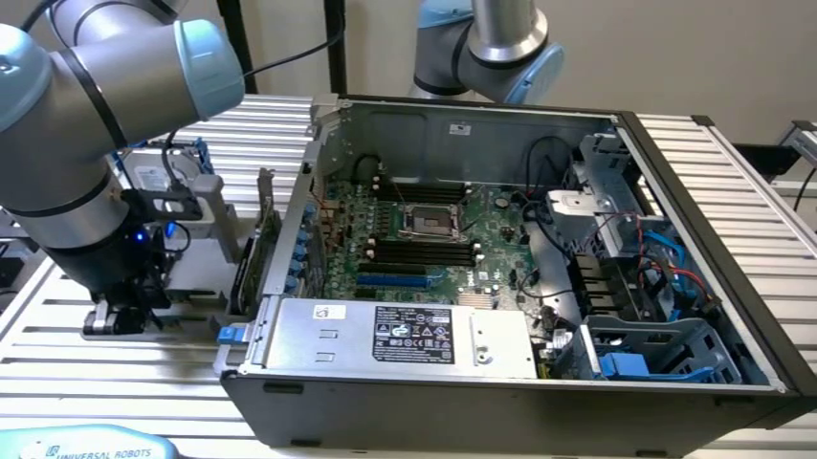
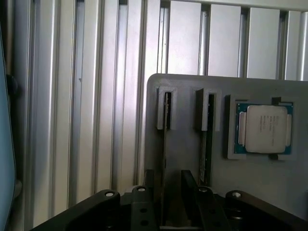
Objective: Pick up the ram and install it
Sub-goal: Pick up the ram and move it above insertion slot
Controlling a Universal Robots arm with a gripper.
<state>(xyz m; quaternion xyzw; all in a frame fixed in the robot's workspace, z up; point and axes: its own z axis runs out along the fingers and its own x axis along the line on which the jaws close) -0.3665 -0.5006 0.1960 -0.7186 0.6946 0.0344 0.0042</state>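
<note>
Closest to my wrist camera are the two black fingers [image 2: 190, 187] of my claw [image 2: 168, 173]. They stand partway open and grip nothing. Just beyond them lies a grey holder [image 2: 187, 91] on the slatted tabletop [image 2: 96, 96]. Two narrow slots in it each carry a stick standing on edge. The ram [image 2: 166, 126] runs straight toward the gap between my fingers, with a finger to either side of its line. I cannot tell whether either finger touches it. A second stick [image 2: 208, 134] sits in the neighbouring slot, and past that a CPU [image 2: 264, 127] lies flat in a square recess.

From outside, none of those parts can be made out. What I get instead is the wider layout. My arm [image 1: 77, 143] fills the exterior view's left, bent at the elbow, with the wrist pointing straight down. The claw [image 1: 121, 320] hangs low near the holder [image 1: 191, 273], just beside the case [image 1: 447, 124]. That case lies open in the middle of the frame with its motherboard [image 1: 492, 239] facing up. Black memory slots [image 1: 415, 253] run across the board's centre. A silver power supply [image 1: 383, 335] sits along the case's near edge. Another arm [image 1: 498, 48] stands behind the case at the top of the frame.
</note>
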